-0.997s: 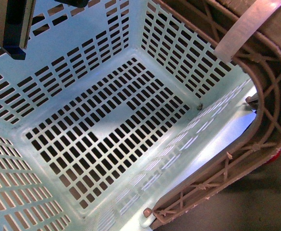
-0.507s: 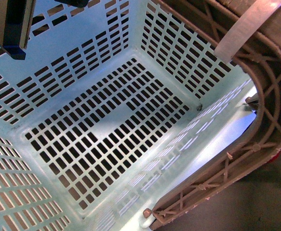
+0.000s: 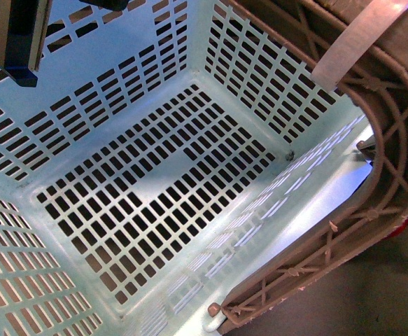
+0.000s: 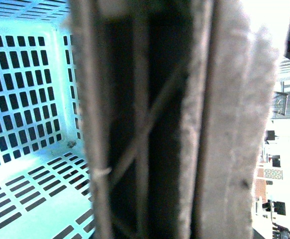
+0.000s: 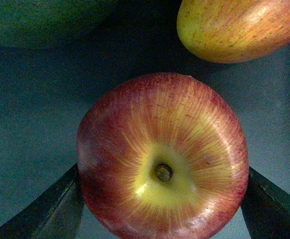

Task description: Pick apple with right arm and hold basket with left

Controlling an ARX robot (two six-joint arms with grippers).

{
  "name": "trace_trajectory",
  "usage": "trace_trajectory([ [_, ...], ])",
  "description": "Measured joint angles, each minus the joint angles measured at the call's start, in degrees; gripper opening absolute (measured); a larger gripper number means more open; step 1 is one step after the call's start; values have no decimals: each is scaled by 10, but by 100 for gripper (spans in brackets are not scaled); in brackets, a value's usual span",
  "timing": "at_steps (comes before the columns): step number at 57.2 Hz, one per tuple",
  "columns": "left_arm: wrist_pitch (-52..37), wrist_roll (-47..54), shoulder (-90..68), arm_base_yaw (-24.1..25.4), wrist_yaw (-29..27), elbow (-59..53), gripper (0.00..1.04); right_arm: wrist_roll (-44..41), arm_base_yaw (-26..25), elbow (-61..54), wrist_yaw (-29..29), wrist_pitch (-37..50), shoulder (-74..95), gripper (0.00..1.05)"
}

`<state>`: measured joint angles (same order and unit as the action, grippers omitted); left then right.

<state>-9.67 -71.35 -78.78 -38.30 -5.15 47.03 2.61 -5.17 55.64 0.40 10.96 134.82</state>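
**Almost nothing has moved in the last second: the basket [image 3: 120, 91] has only crept a touch in the front view, and nothing lies on its slotted floor.**

At far left a dark block [image 3: 18, 42], perhaps part of the left arm, hangs against the basket's wall. To the right, the brown lattice handle [image 3: 392, 140] curves along the rim. The left wrist camera is pressed up against that handle [image 4: 140, 124], so the left gripper looks engaged there, but its fingers are out of sight and I cannot tell whether it is clenched. On the right side, the right gripper [image 5: 163, 169] straddles the apple [image 5: 162, 149]. Its dark fingers [image 5: 55, 204] sit at either flank, stem dimple facing the camera. Whether they are pressing I cannot tell. The apple is outside the basket, near a red-and-yellow fruit [image 5: 239, 27] and a green fruit [image 5: 40, 20]. With so little change, I judge the grasp is only just closing.
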Motion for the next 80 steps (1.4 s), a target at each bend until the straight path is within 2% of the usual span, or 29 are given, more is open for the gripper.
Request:
trace_trajectory([
  [16,0,0,0,0,0,0,14,-37,-9,-31,7,6,-78,74],
  [38,0,0,0,0,0,0,14,-61,-8,-90,-69,-38,-402,74],
  [48,0,0,0,0,0,0,14,-39,31,-93,-85,-68,-535,74],
  [59,0,0,0,0,0,0,14,-22,85,-93,-79,-85,-607,74],
  [63,0,0,0,0,0,0,14,-18,110,-95,-75,-86,-624,74],
  [71,0,0,0,0,0,0,14,-5,196,-125,-60,-84,-654,74],
  [80,0,0,0,0,0,0,14,11,242,-152,-57,-71,-649,74],
])
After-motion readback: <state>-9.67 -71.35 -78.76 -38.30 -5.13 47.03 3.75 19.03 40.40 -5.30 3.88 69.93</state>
